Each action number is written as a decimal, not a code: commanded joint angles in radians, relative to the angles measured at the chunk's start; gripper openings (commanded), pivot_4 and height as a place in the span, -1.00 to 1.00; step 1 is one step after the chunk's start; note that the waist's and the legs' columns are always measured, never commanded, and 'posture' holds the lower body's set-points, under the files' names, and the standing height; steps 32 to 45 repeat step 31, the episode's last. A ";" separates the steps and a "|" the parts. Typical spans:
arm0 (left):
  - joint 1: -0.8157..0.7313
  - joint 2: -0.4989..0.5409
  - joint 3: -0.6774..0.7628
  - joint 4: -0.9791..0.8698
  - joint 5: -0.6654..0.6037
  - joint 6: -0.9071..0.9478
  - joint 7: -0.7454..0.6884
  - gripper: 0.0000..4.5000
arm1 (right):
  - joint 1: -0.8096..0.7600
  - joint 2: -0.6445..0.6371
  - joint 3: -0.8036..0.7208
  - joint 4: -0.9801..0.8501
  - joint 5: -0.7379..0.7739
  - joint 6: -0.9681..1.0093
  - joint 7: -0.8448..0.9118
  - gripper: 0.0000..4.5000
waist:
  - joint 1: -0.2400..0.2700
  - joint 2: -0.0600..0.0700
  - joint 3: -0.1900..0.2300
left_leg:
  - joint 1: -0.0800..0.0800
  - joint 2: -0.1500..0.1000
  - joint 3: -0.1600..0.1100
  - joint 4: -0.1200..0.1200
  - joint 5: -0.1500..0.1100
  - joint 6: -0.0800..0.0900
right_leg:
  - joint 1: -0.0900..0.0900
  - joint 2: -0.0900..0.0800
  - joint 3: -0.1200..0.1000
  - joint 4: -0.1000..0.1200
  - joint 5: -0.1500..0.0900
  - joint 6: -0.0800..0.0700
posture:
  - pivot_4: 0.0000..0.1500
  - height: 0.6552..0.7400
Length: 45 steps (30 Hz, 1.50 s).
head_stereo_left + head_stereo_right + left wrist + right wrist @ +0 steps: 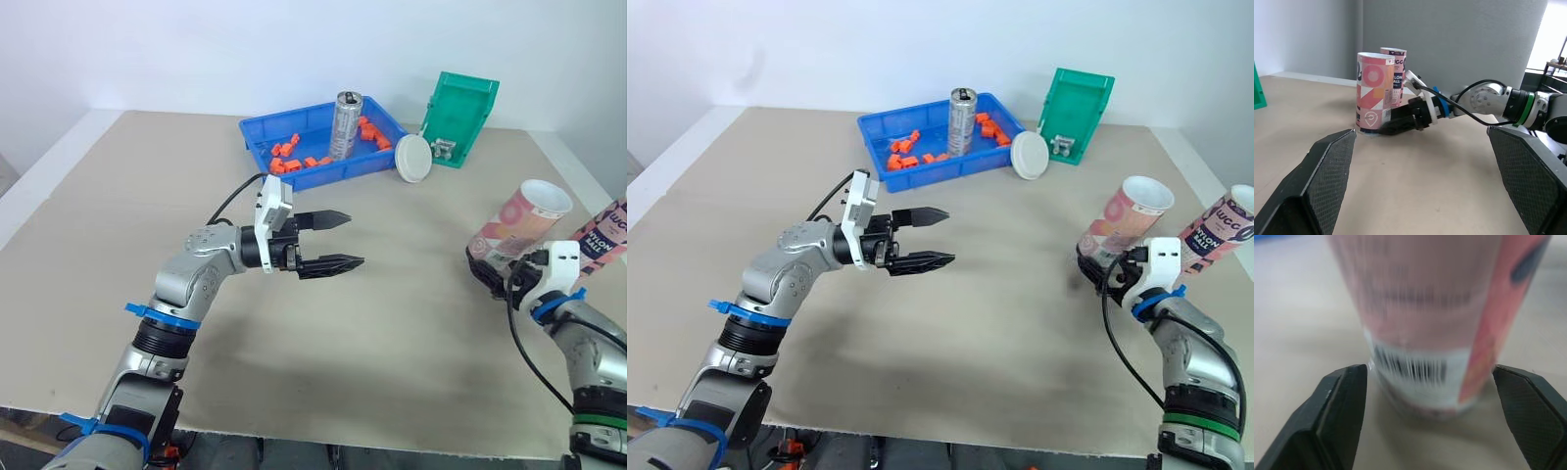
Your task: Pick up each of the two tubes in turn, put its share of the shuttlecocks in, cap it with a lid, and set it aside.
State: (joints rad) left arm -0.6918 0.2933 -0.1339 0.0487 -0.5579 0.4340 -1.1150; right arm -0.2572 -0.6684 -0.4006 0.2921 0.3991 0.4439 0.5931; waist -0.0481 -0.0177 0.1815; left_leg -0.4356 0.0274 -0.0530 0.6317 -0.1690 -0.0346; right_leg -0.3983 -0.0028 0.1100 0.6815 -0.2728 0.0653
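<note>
Near tube (517,223): pink, open at the top, standing on the table (392,333) at its right side.
Far tube (605,235): just beside the near one, further to the right, also open at the top; whether the two touch cannot be told.
Right gripper (1097,266): low at the foot of the near tube, pointing at it from the robot's side.
Right fingers (1342,401): spread wide, one on each side of the tube's base by the barcode, with a gap showing on both sides; they hold nothing.
Right arm: comes up from the lower right corner, forearm angled in toward the tube, wrist close to the table.
Left gripper (353,238): held in the air over the middle of the table, well apart from both tubes and pointing toward them.
Left fingers (1327,166): wide apart and empty, one above the other in the head views.
Left arm: elbow bent, forearm level and turned to the right.
Lid (412,158): white, propped on edge against the right end of the tray.
Tray (333,174): blue, at the far side of the table, with orange pieces (289,157) inside.
Can (346,125): upright in the tray.
Bin (460,117): green, tilted, just right of the lid.
</note>
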 commanded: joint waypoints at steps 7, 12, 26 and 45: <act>-0.004 0.016 0.028 -0.026 -0.010 0.000 -0.010 1.00 | 0.069 -0.082 -0.033 -0.138 0.029 0.060 0.061 0.98 | 0.000 0.000 0.000 | 0.000 0.000 0.000 0.000 0.000 0.000 | 0.000 0.000 0.000 0.000 0.000 0.000 | 1.00 1.00; 0.064 0.108 0.022 -0.065 0.018 0.031 -0.019 1.00 | 0.155 -0.133 -0.088 -0.336 0.143 0.155 0.151 0.98 | -0.003 0.001 0.000 | 0.000 0.000 0.000 0.000 0.000 0.000 | 0.000 0.000 0.001 0.000 0.000 0.000 | 1.00 1.00; 0.361 0.294 0.208 -0.131 0.024 0.099 0.146 1.00 | 0.181 -0.123 0.146 -0.759 0.325 0.268 0.261 0.98 | 0.003 -0.001 0.001 | 0.001 0.002 0.001 -0.002 0.001 0.000 | -0.001 0.000 0.000 -0.001 0.000 -0.001 | 1.00 1.00; 0.381 0.277 0.204 -0.133 0.029 0.077 0.154 1.00 | 0.191 -0.085 0.204 -0.711 0.288 0.226 0.267 0.98 | 0.011 -0.002 0.001 | -0.002 0.000 0.001 -0.001 0.001 -0.001 | -0.002 -0.003 -0.001 -0.002 0.000 0.000 | 1.00 1.00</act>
